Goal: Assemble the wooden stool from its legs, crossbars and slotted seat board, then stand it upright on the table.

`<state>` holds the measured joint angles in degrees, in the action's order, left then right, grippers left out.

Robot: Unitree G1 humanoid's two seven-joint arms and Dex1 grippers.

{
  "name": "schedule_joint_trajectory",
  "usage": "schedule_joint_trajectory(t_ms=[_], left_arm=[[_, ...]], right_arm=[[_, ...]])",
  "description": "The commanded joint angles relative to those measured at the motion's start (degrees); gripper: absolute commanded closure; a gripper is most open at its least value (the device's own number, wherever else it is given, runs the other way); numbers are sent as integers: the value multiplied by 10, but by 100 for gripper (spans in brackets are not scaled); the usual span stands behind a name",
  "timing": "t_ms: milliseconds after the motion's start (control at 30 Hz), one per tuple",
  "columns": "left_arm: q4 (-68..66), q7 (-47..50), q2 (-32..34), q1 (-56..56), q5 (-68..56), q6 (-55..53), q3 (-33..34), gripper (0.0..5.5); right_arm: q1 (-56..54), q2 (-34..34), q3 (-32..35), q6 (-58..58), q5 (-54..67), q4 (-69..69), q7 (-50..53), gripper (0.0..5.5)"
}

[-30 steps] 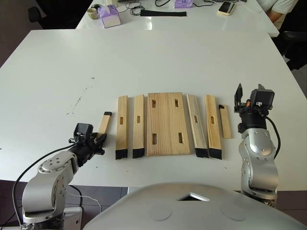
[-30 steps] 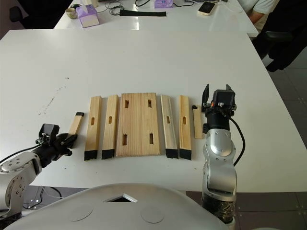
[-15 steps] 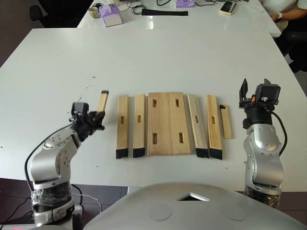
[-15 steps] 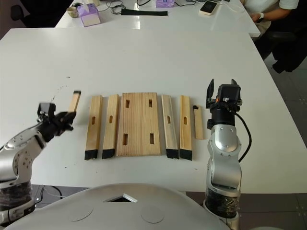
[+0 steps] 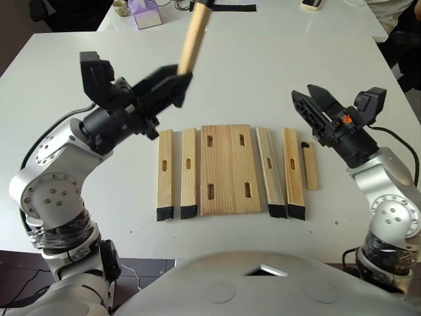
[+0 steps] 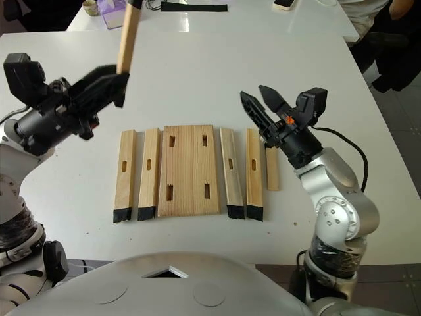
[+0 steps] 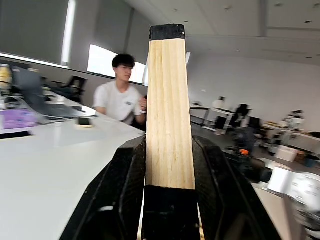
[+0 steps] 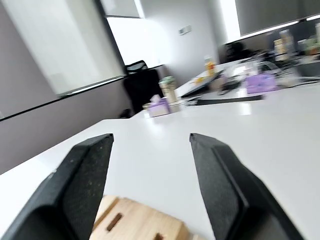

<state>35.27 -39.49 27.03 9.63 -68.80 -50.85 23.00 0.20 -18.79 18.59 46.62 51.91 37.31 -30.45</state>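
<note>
Crossbar (image 5: 193,36), roughly upright, in raised left hand (image 5: 172,84); right hand (image 5: 302,93) spread.

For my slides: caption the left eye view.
Left end effector holds a short black-tipped wooden crossbar aloft beside flat-laid wooden stool pieces.

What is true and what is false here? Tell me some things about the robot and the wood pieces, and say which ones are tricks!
1. The left gripper holds a short stick up in the air. True.
2. The right gripper is squeezing a stick too. False: it is open and empty.
3. The big board has four slots cut in it. True.
4. The big board is standing up on its edge. False: it lies flat on the table.
5. Two long pieces lie on each side of the big board. True.
</note>
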Motion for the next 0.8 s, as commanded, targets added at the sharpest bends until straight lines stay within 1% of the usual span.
schedule_joint_trajectory(t_ms=[33, 100, 200, 333, 533, 800], left_arm=[[16, -89, 40, 7, -65, -27, -68, 418], [5, -115, 49, 14, -56, -23, -88, 418], [-5, -147, 63, 17, -29, -9, -121, 418], [-14, -153, 67, 27, -18, 2, -146, 418], [-21, -157, 79, 27, 0, 15, -162, 418], [-20, -176, 89, 18, 55, 49, -190, 418]], right_arm=[[-79, -129, -3, 110, 189, -26, -114, 267], [-105, -156, -14, 123, 219, -38, -132, 267], [-146, -179, -33, 136, 266, -53, -134, 267], [-166, -198, -51, 138, 307, -48, -127, 267], [-170, -210, -67, 119, 323, -31, -112, 267], [-187, -219, -80, 100, 322, -28, -100, 267]])
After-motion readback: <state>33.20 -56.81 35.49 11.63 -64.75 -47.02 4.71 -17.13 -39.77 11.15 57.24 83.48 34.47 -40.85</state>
